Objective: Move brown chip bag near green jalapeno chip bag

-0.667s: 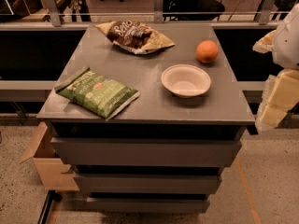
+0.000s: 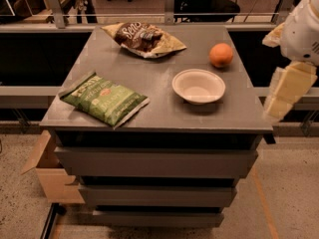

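Gripper (image 2: 283, 96) right of bowl (image 2: 198, 85); grip state: open, empty. Brown chip bag (image 2: 144, 38) behind-left of bowl: light, crinkly, probably slippery; pinch its puffed middle.

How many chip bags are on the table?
2. The crinkled brown chip bag lies at the far edge of the grey table; the flat green jalapeno chip bag lies at its front-left corner. The tool hangs right of the table.

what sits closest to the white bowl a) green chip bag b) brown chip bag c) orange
c: the orange sits just behind the bowl, the brown chip bag and green jalapeno chip bag lie farther left; the pincer hangs beyond the table's right edge.
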Available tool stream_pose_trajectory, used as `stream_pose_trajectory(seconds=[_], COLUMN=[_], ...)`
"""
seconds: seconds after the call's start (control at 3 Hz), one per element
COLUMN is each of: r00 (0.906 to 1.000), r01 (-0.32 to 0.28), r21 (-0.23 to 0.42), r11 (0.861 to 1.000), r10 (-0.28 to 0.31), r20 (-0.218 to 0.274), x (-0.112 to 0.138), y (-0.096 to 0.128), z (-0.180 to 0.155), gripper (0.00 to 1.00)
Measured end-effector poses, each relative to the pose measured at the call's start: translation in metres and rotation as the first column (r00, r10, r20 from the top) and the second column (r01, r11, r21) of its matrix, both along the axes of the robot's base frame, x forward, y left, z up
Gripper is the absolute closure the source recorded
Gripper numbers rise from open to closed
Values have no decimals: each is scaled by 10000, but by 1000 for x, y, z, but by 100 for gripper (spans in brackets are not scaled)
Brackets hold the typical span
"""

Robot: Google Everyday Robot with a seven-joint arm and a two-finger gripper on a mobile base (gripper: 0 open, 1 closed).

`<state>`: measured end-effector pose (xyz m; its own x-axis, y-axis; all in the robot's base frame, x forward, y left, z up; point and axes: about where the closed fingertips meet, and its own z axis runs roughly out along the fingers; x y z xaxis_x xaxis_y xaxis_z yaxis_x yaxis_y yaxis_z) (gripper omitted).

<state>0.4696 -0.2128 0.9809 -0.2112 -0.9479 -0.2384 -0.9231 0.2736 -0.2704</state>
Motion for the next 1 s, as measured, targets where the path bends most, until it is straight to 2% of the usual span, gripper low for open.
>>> stream_pose_trajectory(seconds=[0.33,0.67,1.0], r00=[9993,9968,9885], r01=[-216,-127,66], r21=[290,607,713], r11=[9993,9981,9974], r10=[207,79,-173], r20=[307,794,1505], x=[46,93,143], y=[11,24,39], z=[-1,-6,-11], gripper=[0,0,0])
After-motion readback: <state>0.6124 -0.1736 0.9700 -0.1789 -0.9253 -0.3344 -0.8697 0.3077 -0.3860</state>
